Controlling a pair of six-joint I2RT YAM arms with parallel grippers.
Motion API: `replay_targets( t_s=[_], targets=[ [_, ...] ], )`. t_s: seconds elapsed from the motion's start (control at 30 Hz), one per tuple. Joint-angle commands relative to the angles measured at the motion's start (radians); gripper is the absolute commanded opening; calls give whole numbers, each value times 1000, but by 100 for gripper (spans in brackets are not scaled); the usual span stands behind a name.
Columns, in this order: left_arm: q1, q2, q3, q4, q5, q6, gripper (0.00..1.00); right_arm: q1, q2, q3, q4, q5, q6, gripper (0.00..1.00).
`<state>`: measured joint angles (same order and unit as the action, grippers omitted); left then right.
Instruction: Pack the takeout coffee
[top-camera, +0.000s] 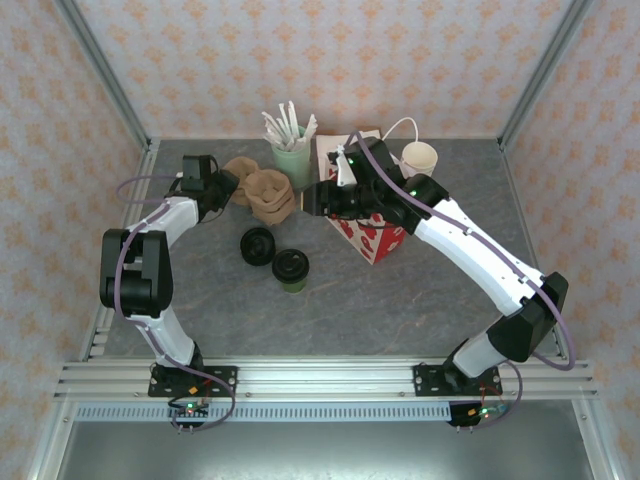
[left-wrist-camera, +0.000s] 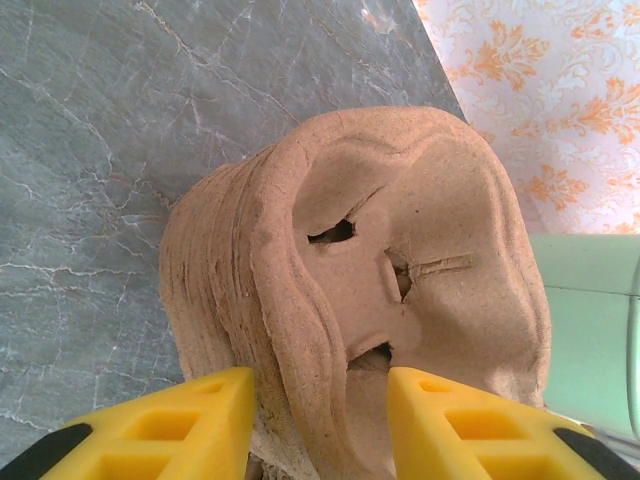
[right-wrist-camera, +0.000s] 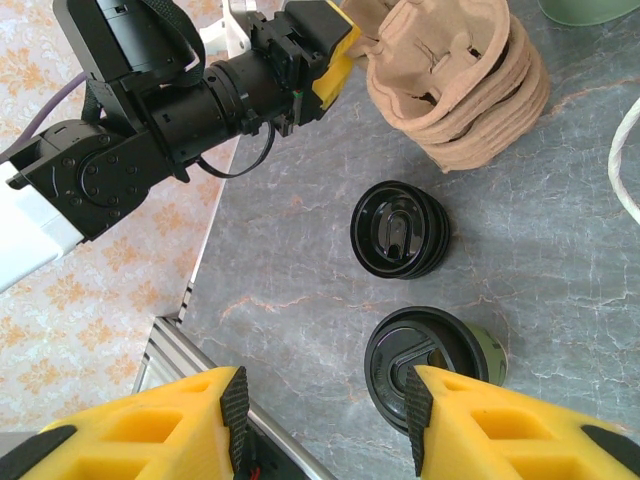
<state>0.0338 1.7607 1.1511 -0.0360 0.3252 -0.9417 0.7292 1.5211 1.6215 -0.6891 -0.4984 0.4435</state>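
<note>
Coffee: the takeout coffee (top-camera: 291, 268) stands upright on the table (top-camera: 420, 300) with its black lid on. It's near the middle, just beside a loose stack of black lids (top-camera: 258, 245). From the right wrist we see it almost straight below, partly tucked behind one finger.
Bag: the red-and-white paper bag (top-camera: 372, 240) sits to the cup's right, apart from it. The right arm reaches across its top, so we can't see inside.
Right gripper: the right gripper (right-wrist-camera: 325, 430) hangs over the table close to the cup, fingers partly open with nothing between them.
Left gripper: the left gripper (left-wrist-camera: 320, 430) is at the stack of brown pulp cup carriers (left-wrist-camera: 350, 250). Its fingers are apart with the edge of the stack between them. It doesn't look like a firm pinch to us, though we can't rule out contact on one side.
Other stuff: a mint cup with white sticks (top-camera: 292, 152) stands behind the carriers, and nobody's touching it.
Done so far: honestly, nothing we can point at. The lid's on, but the cup isn't in the bag or in a carrier.
Left to do: as we read it, grab the cup, lift it without tipping, and lower it into the bag. Maybe a carrier goes first, given where the left arm is.
</note>
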Motion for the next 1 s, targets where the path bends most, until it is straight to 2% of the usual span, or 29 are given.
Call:
replay_targets(
  t_s=[0.0, 0.43, 0.97],
  targets=[
    [8, -53, 2, -17, -28, 18, 41, -5, -21, -5, 14, -12, -3, 48],
    [8, -47, 15, -22, -29, 22, 41, -5, -19, -13, 22, -15, -2, 48],
    [9, -31, -5, 70, 7, -32, 32, -5, -29, -34, 40, -20, 5, 48]
  ],
)
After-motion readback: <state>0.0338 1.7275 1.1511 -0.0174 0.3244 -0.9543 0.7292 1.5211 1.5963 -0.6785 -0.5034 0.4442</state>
